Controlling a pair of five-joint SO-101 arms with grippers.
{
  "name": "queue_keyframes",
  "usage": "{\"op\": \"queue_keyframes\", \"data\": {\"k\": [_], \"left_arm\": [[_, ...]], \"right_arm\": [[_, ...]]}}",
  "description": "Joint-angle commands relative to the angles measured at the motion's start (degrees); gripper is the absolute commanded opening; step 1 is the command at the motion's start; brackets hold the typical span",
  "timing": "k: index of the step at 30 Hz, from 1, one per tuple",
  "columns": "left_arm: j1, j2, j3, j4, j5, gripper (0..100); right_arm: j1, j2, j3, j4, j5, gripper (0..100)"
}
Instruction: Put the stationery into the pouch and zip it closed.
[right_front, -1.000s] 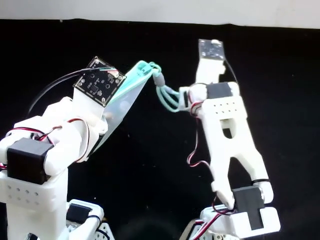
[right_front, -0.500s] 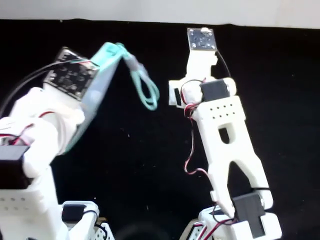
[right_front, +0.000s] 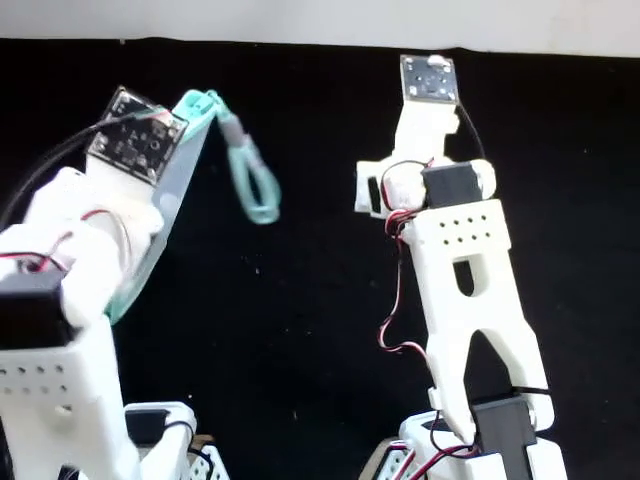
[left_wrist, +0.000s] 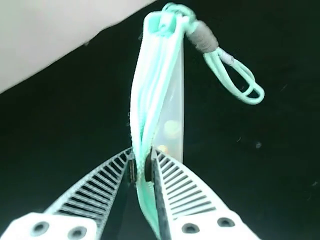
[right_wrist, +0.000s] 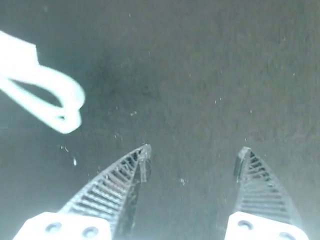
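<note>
Left hand (left_wrist: 141, 167): pressed together, pinching the mint pouch (left_wrist: 172, 100) at its near edge.
Pouch axis: running straight away from that hand, held aloft.
Zip-pull loop (right_wrist: 67, 90): dangling from the pouch's far end, lying off to one side of the right hand (right_wrist: 193, 152), apart from it.
Right hand: spread wide, holding nothing; it has already let go of the pull.

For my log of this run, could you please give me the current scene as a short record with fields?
pouch: mint with a clear side, held up; pale items show inside
left gripper: shut on the pouch's edge
loop: hangs from the pouch's far end, touching nothing
right gripper: open, empty, apart from the loop
table: black cover
</note>
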Motion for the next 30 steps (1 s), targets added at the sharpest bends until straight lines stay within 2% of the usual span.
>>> {"op": "queue_keyframes", "data": {"k": [1, 6, 12, 17, 22, 27, 30], "left_arm": [[12.09, 0.04, 7.78, -6.15, 5.63, 1], [20.79, 1.45, 14.81, -13.36, 10.99, 1], [25.10, 11.30, 14.73, -22.33, 13.45, 1], [25.63, 21.23, 14.02, -30.68, 13.71, 1], [26.07, 29.41, 9.19, -30.77, 13.71, 2], [32.13, 30.99, 7.52, -30.68, 13.63, 12], [33.80, 30.99, 6.37, -30.95, 13.63, 13]], "right_arm": [[0.75, -2.24, -2.42, 1.98, 0.70, 26.9], [2.68, -2.33, -2.42, 3.38, 0.70, 26.9], [3.82, -2.33, -2.42, 6.73, 3.34, 26.9], [5.05, -2.33, -2.33, 6.99, 3.87, 26.9], [5.14, -2.33, -2.33, 8.57, 3.87, 26.9], [5.14, -2.33, -2.33, 8.66, 3.87, 26.9], [5.05, -2.33, -2.33, 10.59, 3.96, 26.9]]}}
